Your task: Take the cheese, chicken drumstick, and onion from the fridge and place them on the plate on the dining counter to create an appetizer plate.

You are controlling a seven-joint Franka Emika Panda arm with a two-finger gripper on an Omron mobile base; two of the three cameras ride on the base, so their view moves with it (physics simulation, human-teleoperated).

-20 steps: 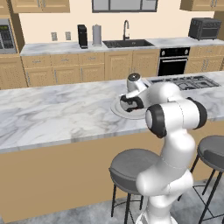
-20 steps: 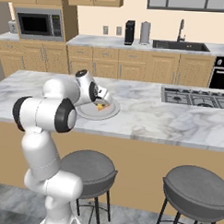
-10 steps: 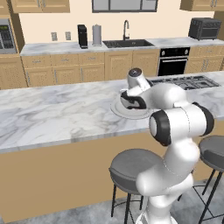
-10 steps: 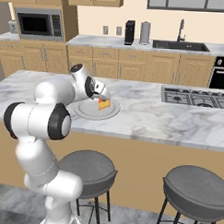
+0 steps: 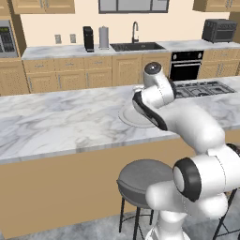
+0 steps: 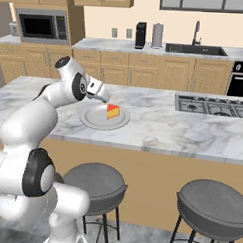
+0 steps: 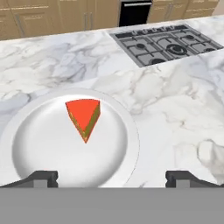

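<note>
**Cheese wedge on the plate, tool spread wide above it**

In the hand view the tool [image 7: 112, 177] has its two dark tips far apart at the bottom edge, one at each side, with nothing between them. Just beyond them lies the plate [image 7: 127, 144], round and pale, flat on the marbled table [image 7: 175, 109]. The cheese [image 7: 84, 117] sits a little past the middle of the plate, reddish face up, its point turned towards the tips and clear of both of them.

From the right base view the arm bends over the near edge of the table and the tool [image 6: 101, 94] hangs above the plate [image 6: 91, 119]; the cheese [image 6: 112, 111] shows orange-yellow with a red side, resting on the dish and apart from the fingers. Two grey stools [image 6: 93, 181] stand below the table's front.

In the left base view the arm covers much of the plate [image 5: 129, 116].

Farther along the table is a cooktop [image 7: 168, 43]. Beyond, the wall counter carries a sink with a tap [image 6: 196, 32]
</note>
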